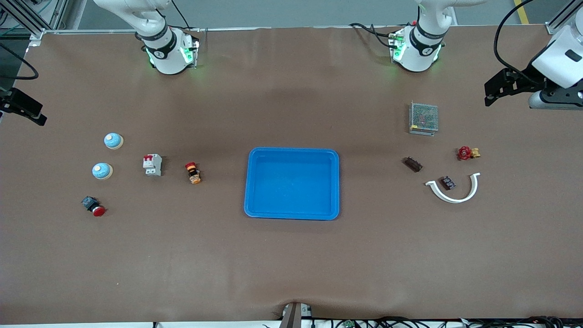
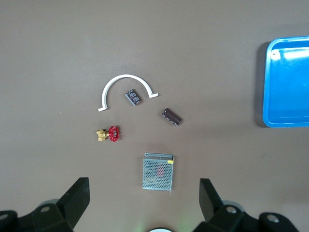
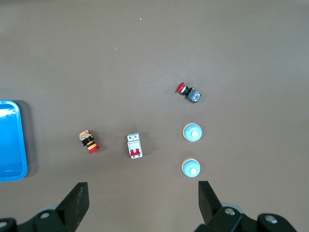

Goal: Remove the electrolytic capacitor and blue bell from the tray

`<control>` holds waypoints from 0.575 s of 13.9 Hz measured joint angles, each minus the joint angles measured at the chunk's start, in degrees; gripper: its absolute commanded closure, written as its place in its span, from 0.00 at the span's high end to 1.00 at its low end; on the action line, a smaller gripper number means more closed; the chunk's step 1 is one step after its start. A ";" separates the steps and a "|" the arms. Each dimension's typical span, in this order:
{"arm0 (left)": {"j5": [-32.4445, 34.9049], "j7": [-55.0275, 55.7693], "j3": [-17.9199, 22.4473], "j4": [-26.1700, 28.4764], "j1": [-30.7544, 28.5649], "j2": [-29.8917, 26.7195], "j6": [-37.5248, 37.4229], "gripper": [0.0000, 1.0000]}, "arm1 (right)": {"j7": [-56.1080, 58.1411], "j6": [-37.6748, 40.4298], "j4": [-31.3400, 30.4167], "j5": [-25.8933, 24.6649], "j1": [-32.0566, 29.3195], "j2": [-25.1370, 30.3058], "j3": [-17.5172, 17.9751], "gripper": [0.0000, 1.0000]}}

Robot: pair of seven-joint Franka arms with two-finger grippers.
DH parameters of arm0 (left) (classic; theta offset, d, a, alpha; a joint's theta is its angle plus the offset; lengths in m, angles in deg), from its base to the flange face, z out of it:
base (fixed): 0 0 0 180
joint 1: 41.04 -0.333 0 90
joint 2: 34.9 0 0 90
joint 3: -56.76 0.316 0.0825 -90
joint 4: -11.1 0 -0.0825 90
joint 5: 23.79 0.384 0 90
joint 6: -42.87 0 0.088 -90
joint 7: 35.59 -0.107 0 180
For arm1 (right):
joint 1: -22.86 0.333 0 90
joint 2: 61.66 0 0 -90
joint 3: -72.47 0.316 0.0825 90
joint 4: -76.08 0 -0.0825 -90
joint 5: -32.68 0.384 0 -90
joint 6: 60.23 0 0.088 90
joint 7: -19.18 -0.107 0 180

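Note:
Two blue bells on cream bases (image 1: pixel 113 140) (image 1: pixel 102 171) stand toward the right arm's end of the table, and the right wrist view shows them too (image 3: pixel 192 132) (image 3: pixel 190 167). A dark brown part and a dark blue-grey part lie toward the left arm's end; the left wrist view shows both (image 2: pixel 171 116) (image 2: pixel 133 96). A blue tray (image 1: pixel 291 215) sits mid-table. My left gripper (image 2: pixel 145 203) (image 1: pixel 496 89) hangs high over the mesh box area, open and holding nothing. My right gripper (image 3: pixel 142 203) (image 1: pixel 27 111) hangs high beside the bells, open and holding nothing.
A metal mesh box (image 1: pixel 423 117), a red valve (image 1: pixel 465 153) and a white plastic arc (image 1: pixel 453 199) lie round the two dark parts. A white breaker (image 1: pixel 152 164), an orange and black switch (image 1: pixel 193 172) and a red push button (image 1: pixel 93 206) lie near the bells.

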 measured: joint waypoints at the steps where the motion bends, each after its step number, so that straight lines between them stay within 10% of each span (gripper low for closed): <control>1: 0.00 0.00 0.00 0.03 0.00 0.00 0.00 1.00 | -0.07 -0.14 0.00 0.02 0.00 0.19 -0.01 1.00; 8: 0.00 0.18 0.26 -0.33 -0.05 0.00 0.00 1.00 | -0.36 -1.58 0.01 3.28 -0.80 0.96 -0.28 1.00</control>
